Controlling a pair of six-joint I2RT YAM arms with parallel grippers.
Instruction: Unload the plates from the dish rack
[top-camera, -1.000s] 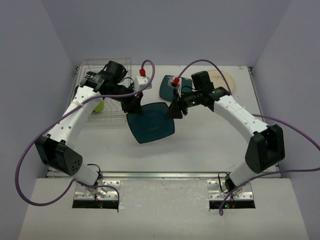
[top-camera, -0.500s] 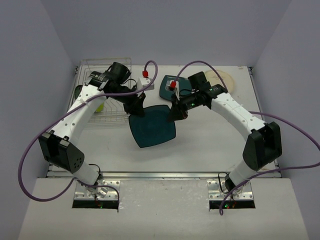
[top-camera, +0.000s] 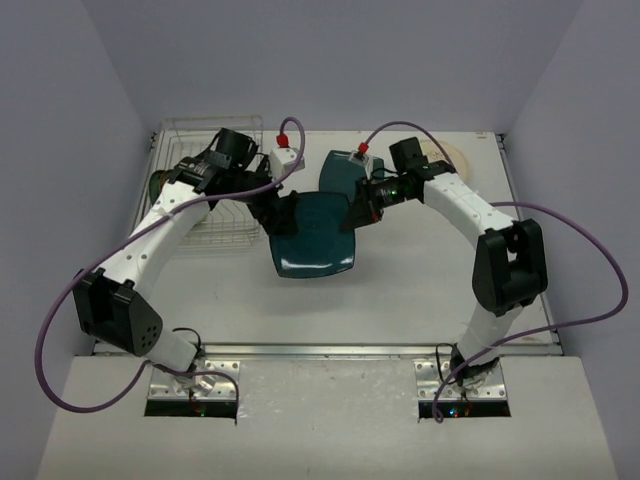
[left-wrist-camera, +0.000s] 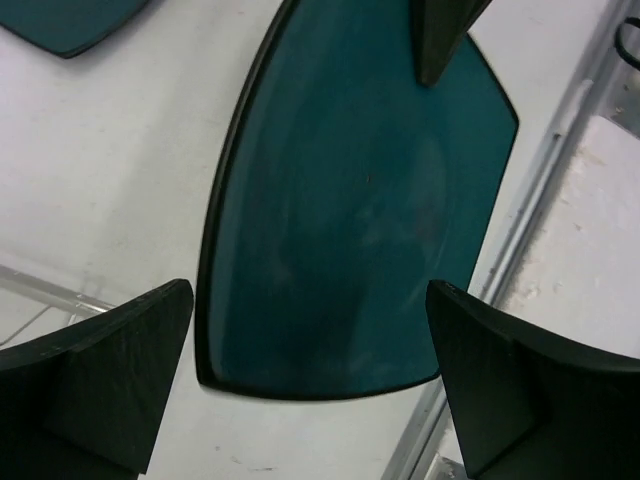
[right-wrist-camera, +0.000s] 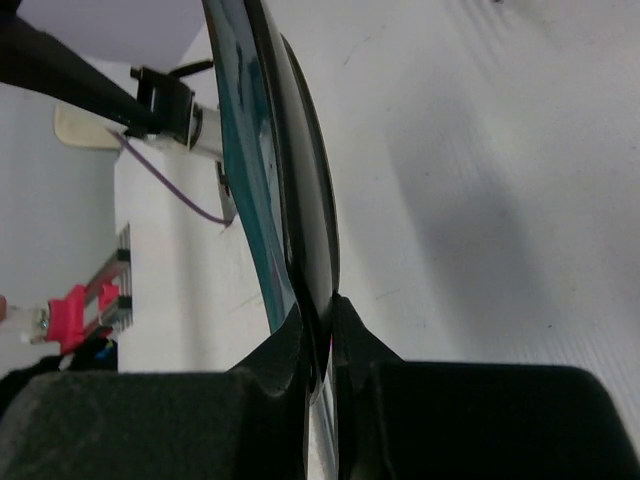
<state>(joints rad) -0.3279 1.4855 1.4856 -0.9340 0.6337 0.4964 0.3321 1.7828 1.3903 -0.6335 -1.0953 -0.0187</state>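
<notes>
A dark teal rounded-square plate hangs above the table's middle, just right of the dish rack. My right gripper is shut on its right rim; in the right wrist view the fingers pinch the plate's thin edge. My left gripper stands open at the plate's left edge, apart from it. In the left wrist view both fingers flank the near edge of the plate without touching. A greenish plate stands at the rack's left side.
A second teal plate lies flat behind the held one. A cream plate lies at the back right, partly under my right arm. Purple cables arch over both arms. The rack's wires show at the left wrist view's lower left.
My left gripper has opened and let go of the teal plate. The right gripper has shut on its right rim, and the plate has shifted slightly right and back.
</notes>
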